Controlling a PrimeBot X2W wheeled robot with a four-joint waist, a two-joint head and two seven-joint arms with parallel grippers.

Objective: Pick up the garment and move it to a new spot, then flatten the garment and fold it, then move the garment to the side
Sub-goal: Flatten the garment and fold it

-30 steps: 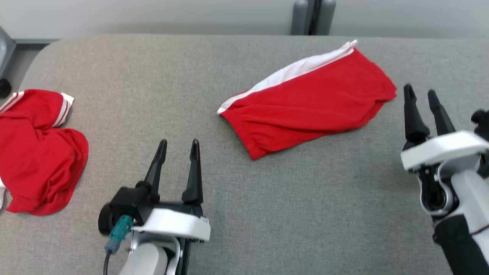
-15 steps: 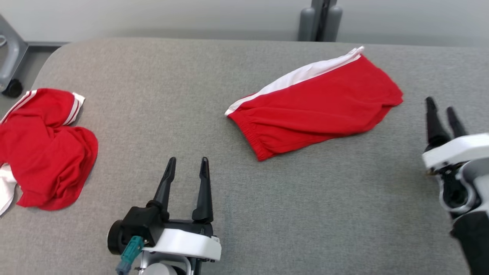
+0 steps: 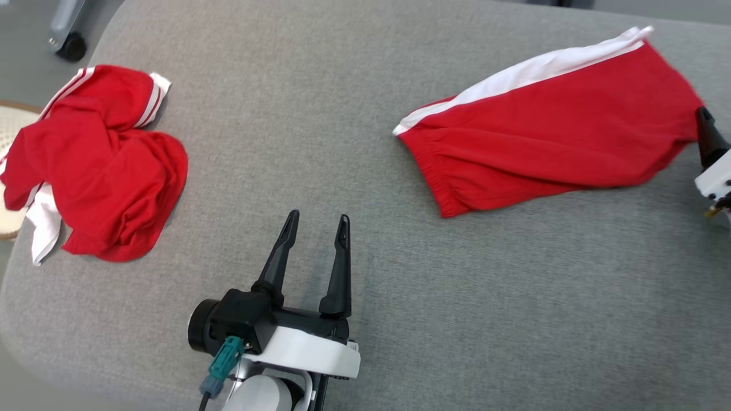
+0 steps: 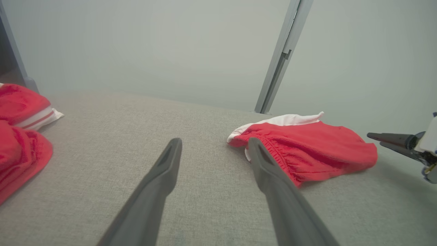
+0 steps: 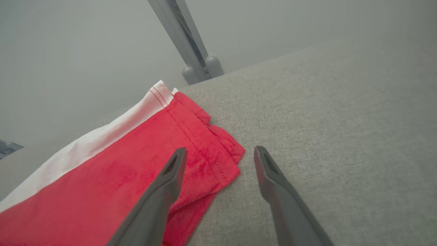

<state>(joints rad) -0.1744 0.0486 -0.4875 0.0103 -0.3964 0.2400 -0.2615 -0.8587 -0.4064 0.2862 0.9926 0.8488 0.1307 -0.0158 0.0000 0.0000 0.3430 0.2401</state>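
Across the upper right of the head view, on the grey fabric-covered bench [image 3: 514, 285], lie the flat red shorts with a white side stripe [image 3: 548, 125] — long axis running from waistband at lower left to hem at upper right. The right fingers [image 5: 169, 177], spread apart and empty, sit at the hem corner, so that arm looks nearer. The left fingers [image 3: 341, 262], also apart, stand well short of the waistband.

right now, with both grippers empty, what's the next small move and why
Probably lower the right gripper onto the hem corner of the red shorts and close it. The red shorts already lie folded flat beside the open right gripper, so they look like the piece to pick up. The left jaws stand open and empty, with bare table between.
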